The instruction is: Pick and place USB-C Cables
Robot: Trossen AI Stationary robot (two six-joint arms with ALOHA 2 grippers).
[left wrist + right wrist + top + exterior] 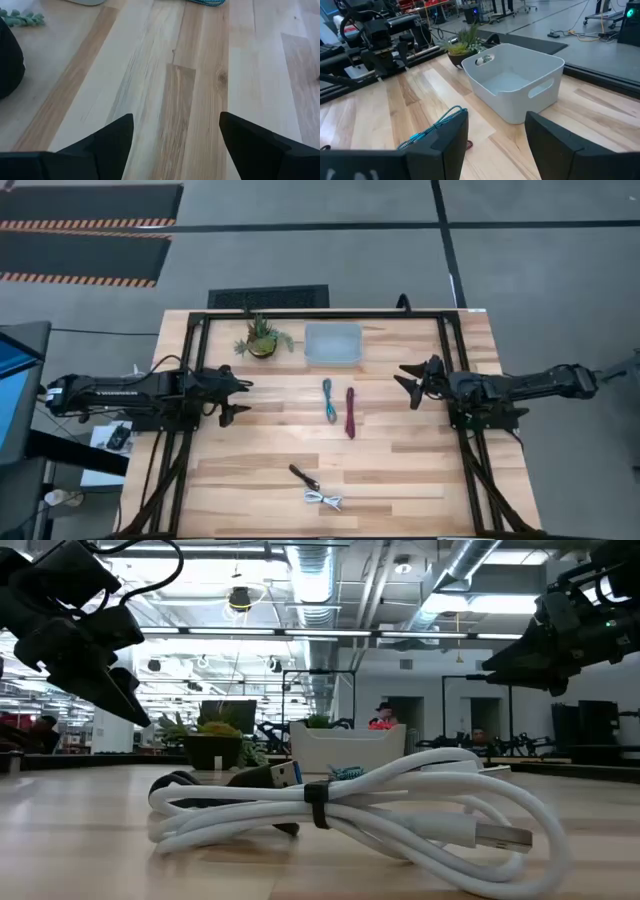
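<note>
Four USB-C cables lie on the wooden table. The teal one (328, 399) and the maroon one (350, 411) lie side by side at the middle. The black one (304, 477) and the coiled white one (324, 500) lie near the front edge; the white one (340, 810) fills the low view. My left gripper (240, 397) hovers open at the table's left, pointing toward the middle. My right gripper (408, 380) hovers open at the right, facing the teal cable (432, 127). Neither touches anything.
A pale, empty plastic bin (332, 343) stands at the far middle of the table, with a small potted plant (262, 339) to its left. A black frame (320, 314) runs around the table's edges. People show in the room beyond, in the low view.
</note>
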